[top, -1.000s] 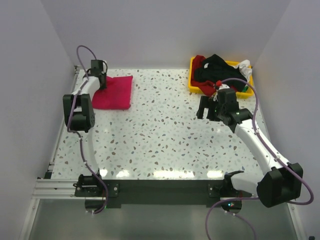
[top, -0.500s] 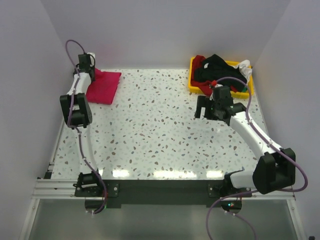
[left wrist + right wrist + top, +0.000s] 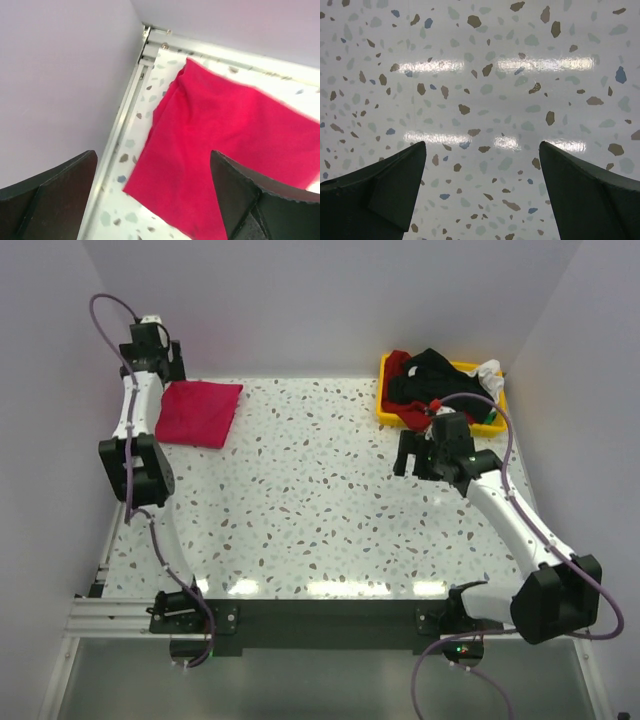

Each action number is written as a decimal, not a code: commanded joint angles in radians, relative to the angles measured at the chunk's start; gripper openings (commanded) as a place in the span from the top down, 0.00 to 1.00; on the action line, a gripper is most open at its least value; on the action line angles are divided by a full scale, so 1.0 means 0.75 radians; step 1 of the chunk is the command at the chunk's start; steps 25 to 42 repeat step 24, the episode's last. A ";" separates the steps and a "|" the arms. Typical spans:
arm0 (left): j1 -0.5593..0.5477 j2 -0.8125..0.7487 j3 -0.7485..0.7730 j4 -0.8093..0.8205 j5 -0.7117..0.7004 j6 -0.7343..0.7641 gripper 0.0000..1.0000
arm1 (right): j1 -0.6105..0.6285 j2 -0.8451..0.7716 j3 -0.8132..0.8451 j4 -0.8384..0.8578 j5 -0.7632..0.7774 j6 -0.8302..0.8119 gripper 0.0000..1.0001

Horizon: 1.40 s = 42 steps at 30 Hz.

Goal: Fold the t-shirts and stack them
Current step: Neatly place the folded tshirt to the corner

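In the top external view, the left gripper [image 3: 160,360] is seen at the far left corner of the table [image 3: 300,510], with its jaws spread and nothing held between them. The crimson-pink t-shirt [image 3: 198,412] is laid flat as a folded, roughly square piece just beside that gripper, on the side toward the table's middle; whether cloth and fingers touch cannot be told from here. The right gripper [image 3: 412,455] is held over bare tabletop with its jaws likewise spread and empty. Just beyond it, toward the far right corner, the yellow bin [image 3: 384,390] is set, and a heap of t-shirts [image 3: 440,385] in black, dark red and white, with a small patch of green, is piled inside and spills over its rim. In the left wrist view, the two dark fingers [image 3: 55,195] of the left gripper [image 3: 152,155] are shown wide apart, and the crimson-pink t-shirt [image 3: 225,125] is seen below and ahead of them, gripped by neither; its near edge is laid close to the metal rail [image 3: 125,130] at the table's side. In the right wrist view, the fingers [image 3: 390,190] of the right gripper [image 3: 482,145] are shown fully parted, and only the speckled table [image 3: 480,50] is seen under them; no cloth is held.
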 commanded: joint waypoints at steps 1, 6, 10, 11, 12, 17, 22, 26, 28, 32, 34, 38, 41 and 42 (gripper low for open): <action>0.002 -0.321 -0.121 -0.095 0.124 -0.316 0.00 | -0.005 -0.099 0.054 -0.031 0.011 0.016 0.01; -0.161 -0.860 -0.736 0.139 0.120 -0.478 0.00 | -0.005 -0.169 0.019 -0.023 -0.007 0.026 0.01; -0.401 -1.225 -1.289 0.267 0.108 -0.617 0.00 | -0.002 -0.195 -0.025 -0.019 0.023 0.016 0.01; -0.456 -1.288 -1.359 0.273 0.065 -0.646 0.00 | -0.004 -0.203 -0.034 -0.013 0.036 0.020 0.01; -0.570 -1.400 -1.499 0.314 0.043 -0.684 0.00 | -0.005 -0.220 -0.052 -0.005 0.050 0.024 0.01; -0.712 -1.573 -1.713 0.200 0.079 -0.787 0.00 | -0.005 -0.285 -0.152 0.089 0.048 0.061 0.01; -0.722 -1.704 -1.803 0.130 -0.031 -0.818 0.00 | -0.005 -0.318 -0.242 0.155 0.001 0.124 0.01; -0.722 -1.737 -1.787 0.098 -0.068 -0.808 0.00 | -0.005 -0.328 -0.249 0.165 -0.019 0.143 0.01; -0.722 -1.737 -1.787 0.098 -0.068 -0.808 0.00 | -0.005 -0.328 -0.249 0.165 -0.019 0.143 0.01; -0.722 -1.737 -1.787 0.098 -0.068 -0.808 0.00 | -0.005 -0.328 -0.249 0.165 -0.019 0.143 0.01; -0.722 -1.737 -1.787 0.098 -0.068 -0.808 0.00 | -0.005 -0.328 -0.249 0.165 -0.019 0.143 0.01; -0.722 -1.737 -1.787 0.098 -0.068 -0.808 0.00 | -0.005 -0.328 -0.249 0.165 -0.019 0.143 0.01; -0.722 -1.737 -1.787 0.098 -0.068 -0.808 0.00 | -0.005 -0.328 -0.249 0.165 -0.019 0.143 0.01; -0.722 -1.737 -1.787 0.098 -0.068 -0.808 0.00 | -0.005 -0.328 -0.249 0.165 -0.019 0.143 0.01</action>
